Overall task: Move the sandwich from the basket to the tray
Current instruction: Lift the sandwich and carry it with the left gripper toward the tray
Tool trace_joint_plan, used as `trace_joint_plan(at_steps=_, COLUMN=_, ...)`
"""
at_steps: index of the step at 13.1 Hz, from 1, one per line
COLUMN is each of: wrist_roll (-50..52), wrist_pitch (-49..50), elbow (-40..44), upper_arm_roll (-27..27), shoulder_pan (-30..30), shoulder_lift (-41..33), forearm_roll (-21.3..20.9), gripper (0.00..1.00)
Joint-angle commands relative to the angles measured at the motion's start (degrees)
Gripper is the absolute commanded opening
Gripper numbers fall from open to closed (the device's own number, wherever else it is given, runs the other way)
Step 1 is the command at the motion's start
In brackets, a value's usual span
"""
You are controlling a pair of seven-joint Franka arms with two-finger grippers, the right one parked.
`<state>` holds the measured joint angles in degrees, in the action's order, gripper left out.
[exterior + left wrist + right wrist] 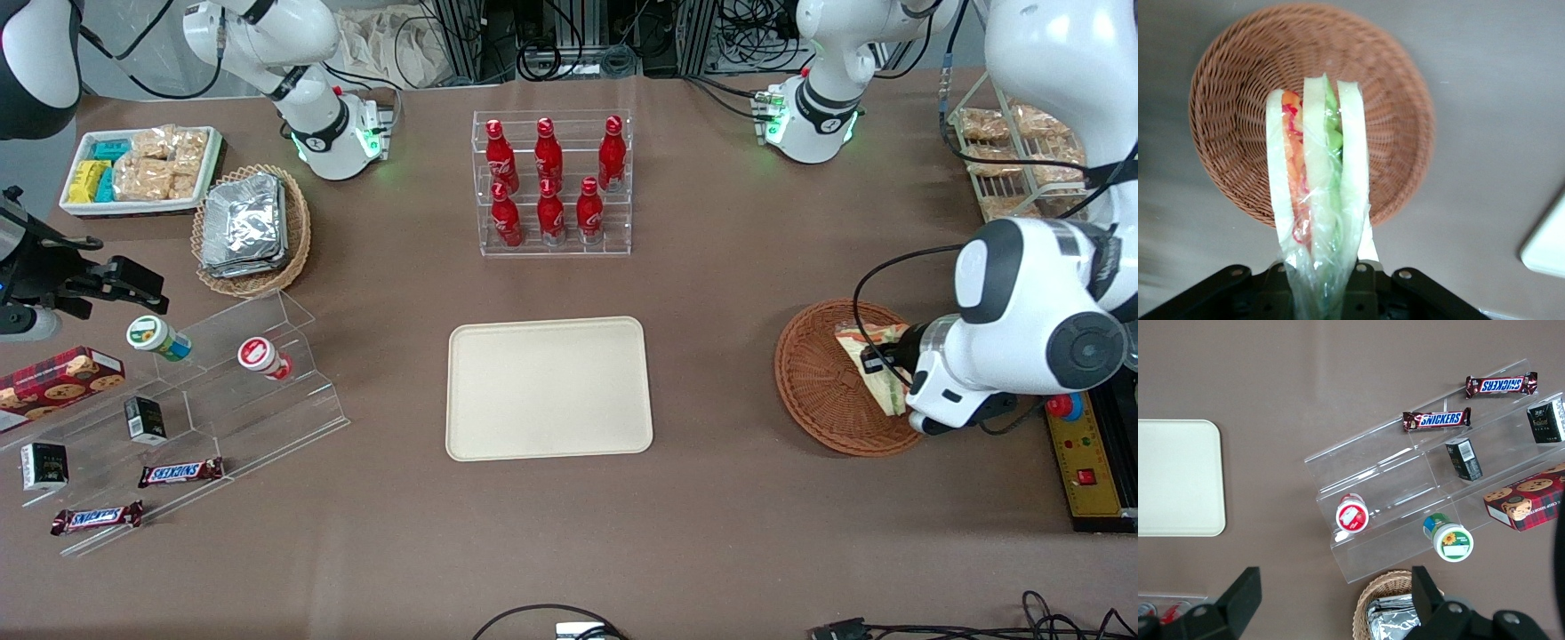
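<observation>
In the front view the tray (548,388) lies bare at centre frame; at right the gripper (876,364) grips the sandwich (876,373) raised over the basket (822,378). The lift looks done; next comes a carry across to the tray

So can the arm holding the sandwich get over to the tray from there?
Probably yes. The gripper holds the sandwich above the basket, and only bare table lies between it and the tray; nothing stands in the way.
</observation>
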<state>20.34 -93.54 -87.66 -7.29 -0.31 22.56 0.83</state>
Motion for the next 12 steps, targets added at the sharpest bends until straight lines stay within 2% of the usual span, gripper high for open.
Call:
trace_joint_plan(at_steps=1, wrist_roll=-1.89, wrist_pitch=1.53, elbow=4.6, upper_arm_roll=0.26, shoulder_pan=-5.99, shoulder_lift=1.7, forearm_roll=0.05, gripper=0.14)
trace_joint_plan(at_steps=5, wrist_roll=-0.66, wrist_pitch=1.44, elbow=13.19, upper_arm_roll=0.43, shoulder_pan=-16.19, shoulder_lift=8.45, forearm_roll=0.05, gripper=0.14)
trace_joint_plan(at_steps=8, wrist_roll=0.75, wrist_pitch=0.39, elbow=20.14, upper_arm_roll=0.26, shoulder_pan=-20.51, shoulder_lift=15.39, forearm_roll=0.57, gripper=0.15)
trace_joint_plan(at_steps=12, wrist_roll=0.58, wrist_pitch=-6.03, elbow=20.51, upper_arm_roll=-0.44, shoulder_pan=-23.07, shoulder_lift=20.32, forearm_roll=1.8, gripper=0.17)
